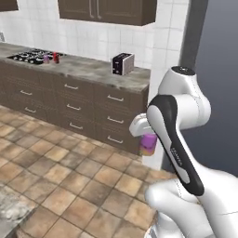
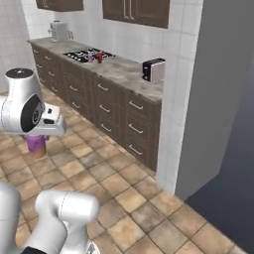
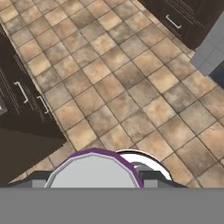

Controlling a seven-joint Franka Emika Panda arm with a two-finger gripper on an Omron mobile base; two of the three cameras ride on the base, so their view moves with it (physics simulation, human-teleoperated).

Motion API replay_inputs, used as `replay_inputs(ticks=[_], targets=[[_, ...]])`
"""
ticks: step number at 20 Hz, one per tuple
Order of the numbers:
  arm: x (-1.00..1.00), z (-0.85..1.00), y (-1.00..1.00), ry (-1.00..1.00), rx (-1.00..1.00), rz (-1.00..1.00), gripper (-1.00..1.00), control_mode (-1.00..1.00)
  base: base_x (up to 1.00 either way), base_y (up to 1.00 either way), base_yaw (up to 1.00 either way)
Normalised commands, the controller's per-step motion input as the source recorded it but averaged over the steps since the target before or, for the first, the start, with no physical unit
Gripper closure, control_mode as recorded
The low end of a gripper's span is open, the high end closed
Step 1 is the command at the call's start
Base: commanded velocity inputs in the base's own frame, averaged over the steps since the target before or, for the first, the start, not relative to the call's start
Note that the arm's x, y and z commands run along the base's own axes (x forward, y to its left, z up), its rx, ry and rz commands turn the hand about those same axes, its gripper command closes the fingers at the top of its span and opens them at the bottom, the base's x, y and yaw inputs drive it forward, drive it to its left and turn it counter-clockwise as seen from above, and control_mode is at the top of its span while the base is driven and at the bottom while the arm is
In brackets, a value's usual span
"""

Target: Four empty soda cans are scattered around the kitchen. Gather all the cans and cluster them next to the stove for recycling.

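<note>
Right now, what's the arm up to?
The gripper is carrying a purple can above the tiled floor, away from the counter. Two cans, one red and one purple, already stand by the stove. A toaster sits further along the counter.

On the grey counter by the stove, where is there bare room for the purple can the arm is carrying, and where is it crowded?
Free: the long grey marbled counter stretch between the black gas stove and the boxy toaster. Crowded: the stove's near edge, where a small purple can and a bright red can stand close together. The pincer is shut on the purple, tan-banded can.
</note>
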Motion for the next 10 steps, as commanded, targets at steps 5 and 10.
replay_inputs(ticks=[5, 10], targets=[[0.00, 0.00, 0.00, 0.00, 0.00, 0.00, 1.00, 1.00, 1.00, -0.77, 0.28], [0.00, 0.00, 0.00, 0.00, 0.00, 0.00, 1.00, 1.00, 1.00, -0.13, 0.06]])
